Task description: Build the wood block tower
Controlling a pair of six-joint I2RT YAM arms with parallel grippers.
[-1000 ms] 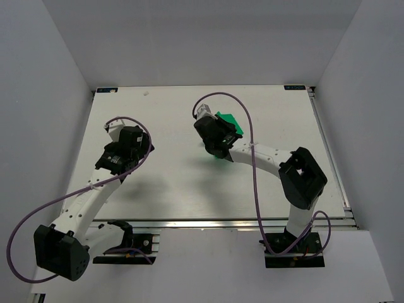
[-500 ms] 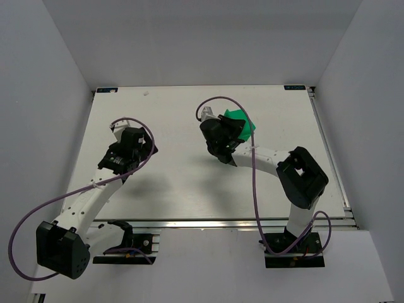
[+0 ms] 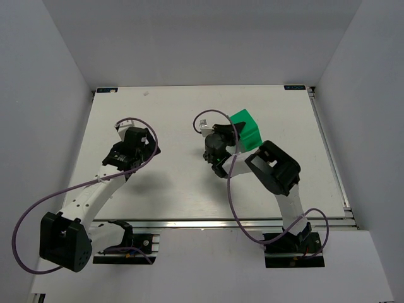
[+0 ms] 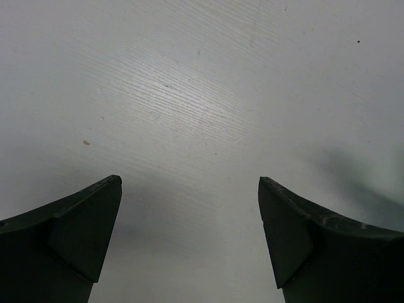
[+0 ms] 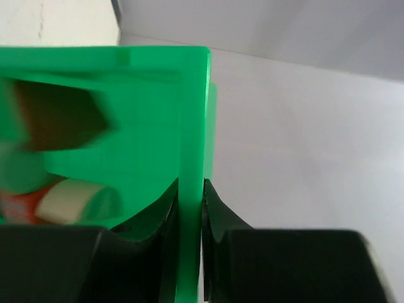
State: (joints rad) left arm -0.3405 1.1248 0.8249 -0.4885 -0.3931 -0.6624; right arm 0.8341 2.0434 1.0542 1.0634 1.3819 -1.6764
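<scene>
Green plastic bin [image 3: 246, 128] is where everything's at right now. My right gripper [image 5: 189, 202] is pinched narrow on its side wall, one finger inside and one outside, and the bin looks tipped up rather than sitting flat on the table [image 3: 164, 113]. All the wood blocks I can see are inside the bin: a dark brown block [image 5: 60, 117], a pale green block [image 5: 17, 167], a red block [image 5: 14, 205] and a cream block [image 5: 72, 196], piled together and a bit blurry. My left gripper [image 4: 189, 183] is well off to the left of the bin, spread wide and holding nothing, with just bare tabletop under it. So progress-wise I'd call it basically zero: no tower anywhere, and not one block outside the bin that I can spot. What's left is pretty much the whole job, I reckon: get the blocks out of the bin, then stack them one at a time.
</scene>
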